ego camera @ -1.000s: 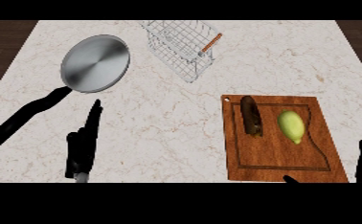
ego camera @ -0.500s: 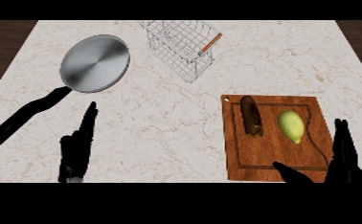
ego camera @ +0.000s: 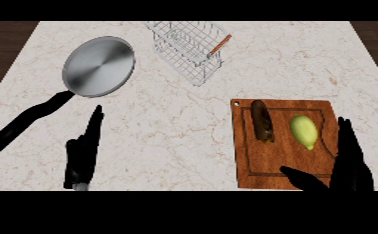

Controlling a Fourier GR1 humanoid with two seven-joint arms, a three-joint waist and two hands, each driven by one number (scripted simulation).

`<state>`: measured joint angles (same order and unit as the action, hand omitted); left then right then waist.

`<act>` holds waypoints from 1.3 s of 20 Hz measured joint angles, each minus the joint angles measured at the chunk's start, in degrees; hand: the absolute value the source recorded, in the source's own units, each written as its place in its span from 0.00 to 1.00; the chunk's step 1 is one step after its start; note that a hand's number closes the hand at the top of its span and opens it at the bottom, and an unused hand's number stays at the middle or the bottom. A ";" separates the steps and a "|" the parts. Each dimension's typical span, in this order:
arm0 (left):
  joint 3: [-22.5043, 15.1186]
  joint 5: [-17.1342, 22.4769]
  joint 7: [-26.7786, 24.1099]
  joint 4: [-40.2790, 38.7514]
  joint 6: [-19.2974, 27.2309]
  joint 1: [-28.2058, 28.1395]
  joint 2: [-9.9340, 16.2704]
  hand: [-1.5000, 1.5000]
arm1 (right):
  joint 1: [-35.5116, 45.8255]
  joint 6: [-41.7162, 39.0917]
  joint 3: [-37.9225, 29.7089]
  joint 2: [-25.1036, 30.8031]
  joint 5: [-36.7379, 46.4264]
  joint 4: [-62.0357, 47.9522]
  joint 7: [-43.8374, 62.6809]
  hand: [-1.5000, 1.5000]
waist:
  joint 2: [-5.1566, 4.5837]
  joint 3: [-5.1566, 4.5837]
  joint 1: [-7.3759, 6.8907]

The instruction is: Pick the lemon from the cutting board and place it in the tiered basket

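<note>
Presently on the marble counter (ego camera: 221,128): steel frying pan (ego camera: 98,67), black handle toward lower left; wire tiered basket (ego camera: 190,48) at the far edge; wooden cutting board (ego camera: 288,143) bearing a dark brown item (ego camera: 260,120) beside the lemon (ego camera: 303,132). Lemon's long axis runs near-to-far. Right hand (ego camera: 347,165) open, just beside it; left hand (ego camera: 83,153) open, fingers up.

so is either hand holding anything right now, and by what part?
Nothing is held. The right hand is open beside the lemon on the cutting board, not touching it. The left hand is open over the counter.
</note>
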<state>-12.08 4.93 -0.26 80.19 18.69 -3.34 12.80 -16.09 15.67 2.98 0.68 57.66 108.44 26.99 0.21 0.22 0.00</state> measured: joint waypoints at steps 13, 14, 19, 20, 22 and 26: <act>2.53 -2.11 -1.19 -0.43 -2.74 -0.35 -1.85 0.50 | 6.91 -2.06 -3.89 1.41 -4.59 -9.83 -0.78 0.00 | 0.08 0.07 -0.06; 2.86 -2.20 -1.47 -0.33 -3.11 -0.60 -1.82 0.50 | 7.55 -2.43 -4.26 1.61 -5.05 -10.49 -0.77 0.00 | 0.09 0.06 -0.05; 3.87 -2.99 0.27 0.95 -3.60 -1.07 -2.33 0.50 | 8.30 -2.45 -5.78 2.51 -7.52 -13.33 -3.20 0.00 | 0.11 -0.09 -0.01; 4.12 -3.08 0.66 1.22 -3.89 -1.17 -2.27 0.50 | 8.69 -2.34 -6.48 2.99 -8.33 -14.45 -4.21 0.00 | 0.12 -0.11 -0.01; 3.90 -3.92 0.93 2.01 -3.75 -1.76 -2.88 0.50 | 9.49 -1.79 -6.41 2.64 -8.26 -15.63 -4.42 1.00 | 0.17 -0.20 0.02; 4.70 -4.38 1.27 1.81 -4.65 -1.55 -3.38 0.50 | 11.20 -0.06 -7.03 2.90 -8.58 -19.14 -6.69 1.00 | 0.35 -0.50 0.08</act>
<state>-7.39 0.55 1.01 82.00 14.04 -4.89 9.42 -4.89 15.61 -4.06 3.58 49.08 89.31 20.30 0.56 -0.28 0.08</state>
